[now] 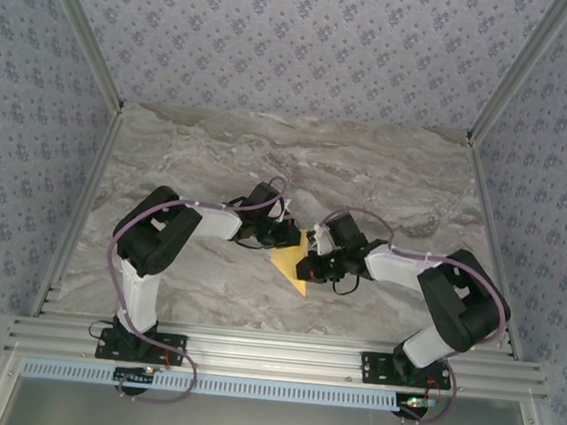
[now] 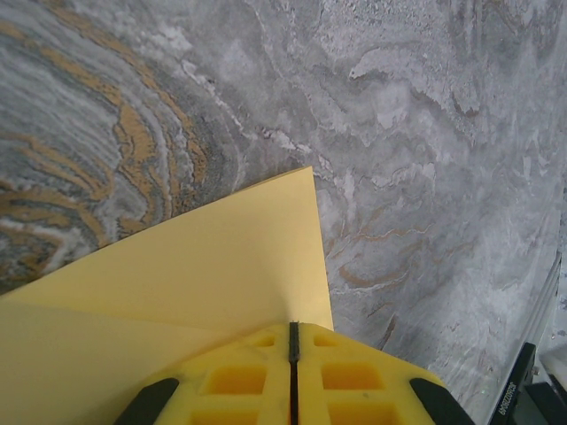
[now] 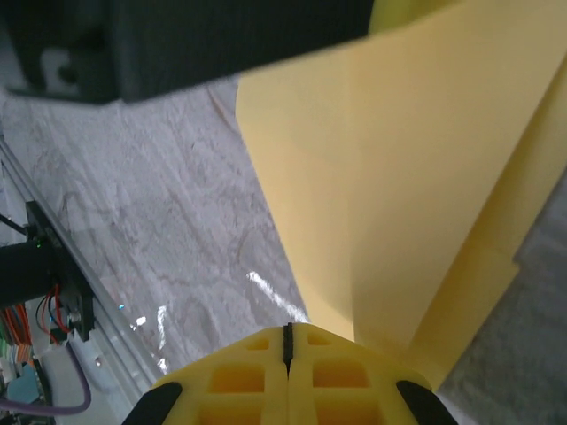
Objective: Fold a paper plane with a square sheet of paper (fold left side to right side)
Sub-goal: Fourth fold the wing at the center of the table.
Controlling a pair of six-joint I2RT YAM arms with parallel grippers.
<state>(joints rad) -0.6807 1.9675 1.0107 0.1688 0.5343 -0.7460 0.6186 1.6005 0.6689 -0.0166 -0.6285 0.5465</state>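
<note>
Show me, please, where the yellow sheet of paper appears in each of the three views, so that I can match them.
Top external: the yellow sheet sits at the centre, between the two wrists.
Left wrist: the yellow sheet covers the lower left, reaching the left claw.
Right wrist: the yellow sheet rises across the upper right, beyond the right claw.
Shared landmark: the veined marble table around it.

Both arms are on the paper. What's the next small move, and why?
Probably lower the right gripper a little so its raised flap settles onto the layer beneath. Both it and the left gripper are shut on the square sheet of paper. In the right wrist view the sheet bows up off the table and is not yet flat.
</note>
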